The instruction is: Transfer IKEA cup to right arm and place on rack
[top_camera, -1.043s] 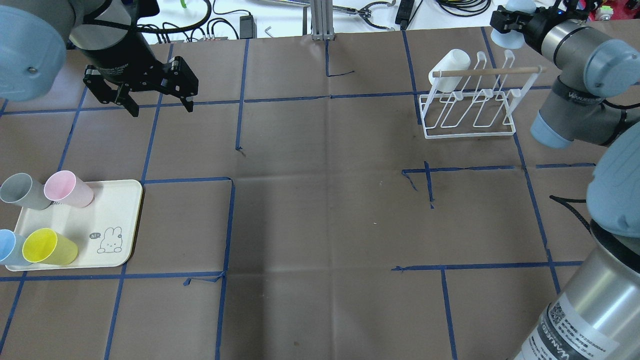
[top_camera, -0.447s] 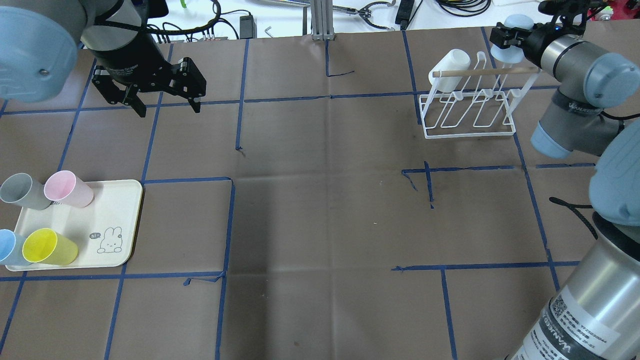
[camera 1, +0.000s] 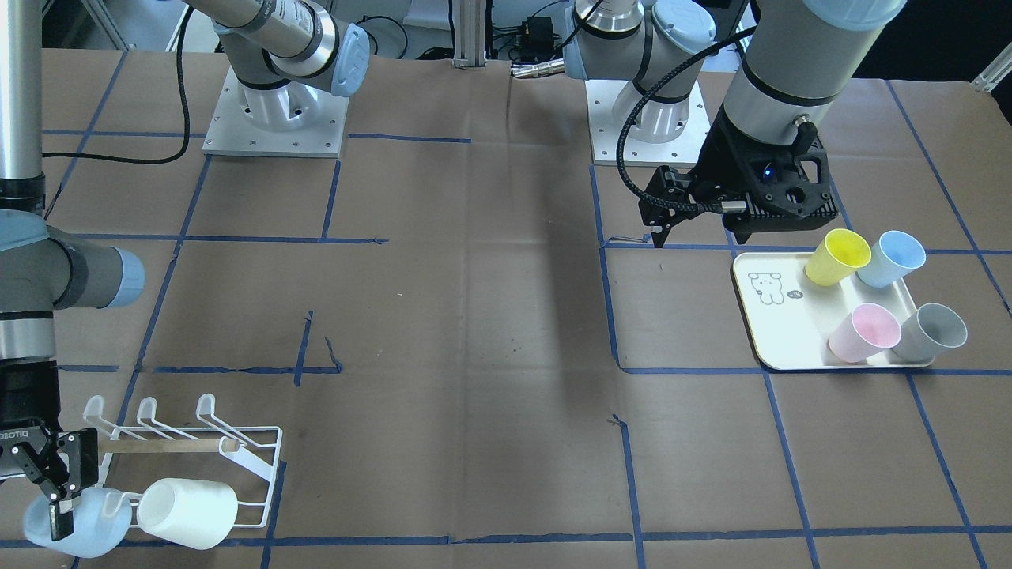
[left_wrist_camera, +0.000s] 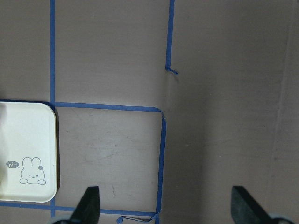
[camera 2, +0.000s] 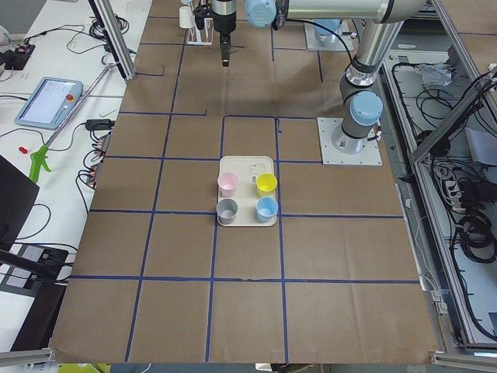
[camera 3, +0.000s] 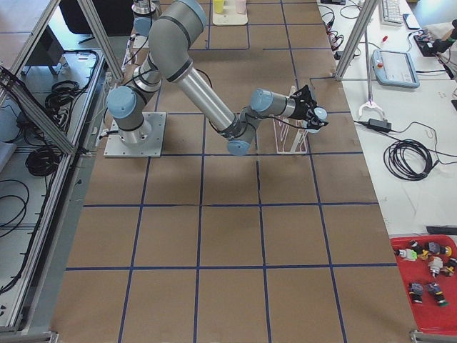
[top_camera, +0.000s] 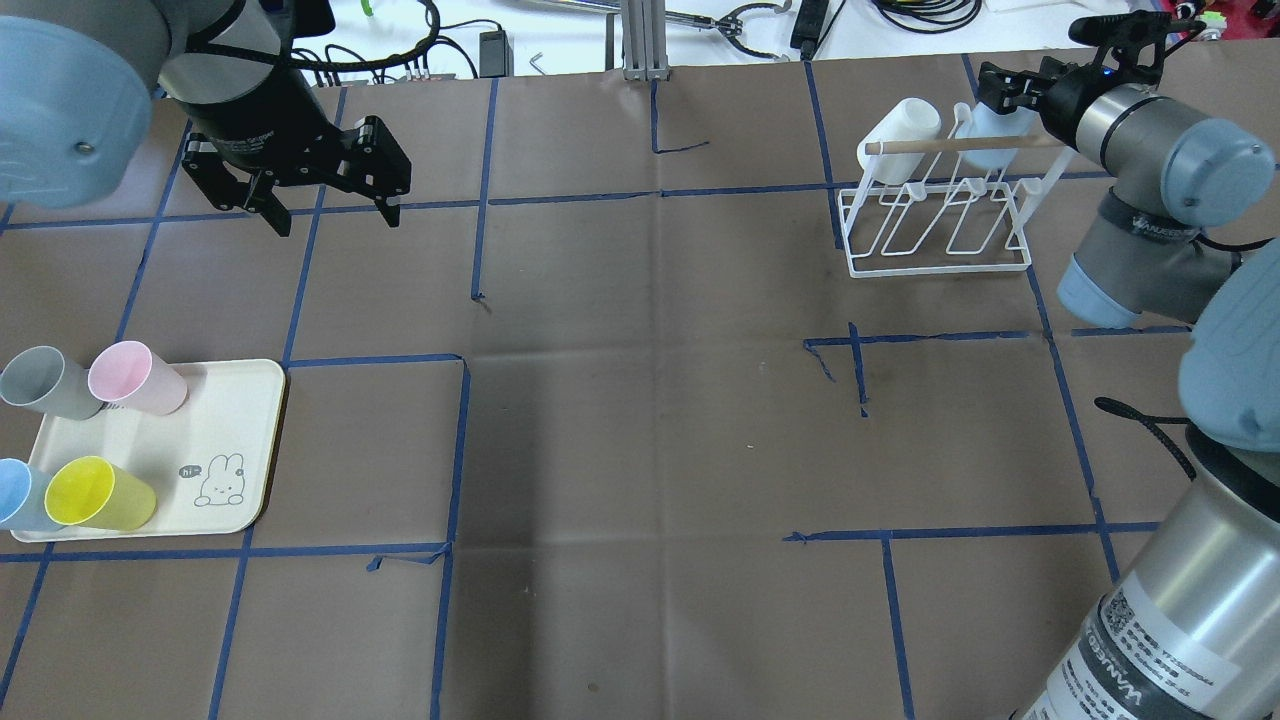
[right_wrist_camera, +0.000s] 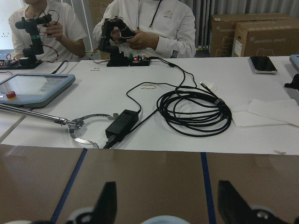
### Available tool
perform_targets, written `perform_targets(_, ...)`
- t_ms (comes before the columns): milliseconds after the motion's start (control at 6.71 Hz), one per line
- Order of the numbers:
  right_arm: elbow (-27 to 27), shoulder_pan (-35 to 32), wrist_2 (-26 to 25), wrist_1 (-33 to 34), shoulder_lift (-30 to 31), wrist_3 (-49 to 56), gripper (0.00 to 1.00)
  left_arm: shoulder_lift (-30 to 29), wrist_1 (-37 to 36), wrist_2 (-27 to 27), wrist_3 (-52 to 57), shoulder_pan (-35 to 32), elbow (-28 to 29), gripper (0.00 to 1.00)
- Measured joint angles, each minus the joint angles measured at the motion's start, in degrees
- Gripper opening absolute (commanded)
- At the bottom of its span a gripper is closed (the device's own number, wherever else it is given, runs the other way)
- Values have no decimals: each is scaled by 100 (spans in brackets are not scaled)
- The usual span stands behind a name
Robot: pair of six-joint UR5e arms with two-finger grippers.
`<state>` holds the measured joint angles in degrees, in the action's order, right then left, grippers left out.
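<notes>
Two arms: the silver-grey jointed right arm [top_camera: 1150, 130] is stretched out to the rack; the left arm's black two-finger gripper [top_camera: 335, 222] is held wide apart and empty, near the tray.
Rack: a white plastic cup [camera 1: 186, 514] is already hung on the white wire cup rack with a wooden dowel [top_camera: 930, 146].
Tray: four pastel cups [top_camera: 98, 493] are left on the cream rectangular tray [top_camera: 235, 420].
Cup: the pale blue tapered plastic cup [camera 1: 87, 521] is tipped sideways at the rack, just beside the white one, and appears let go by the opening right gripper [camera 1: 57, 494].
Progress: the hand-over is judged done; withdrawing the right gripper is left.
</notes>
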<state>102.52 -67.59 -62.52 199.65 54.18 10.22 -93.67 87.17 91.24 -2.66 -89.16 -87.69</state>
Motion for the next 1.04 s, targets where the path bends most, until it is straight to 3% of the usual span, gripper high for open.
perform_targets(298,-4,-1,-33,-24,110,-33,100,11,-16,0,-1,11,-12,100)
perform_targets(596,-2,-43,-75,-349,636,-32,100,18,-24,0,-6,12,-32,100)
perform_targets(1043,10,-281,-681,-2481,1861,23,100,8,-25,0,-14,5,-38,100)
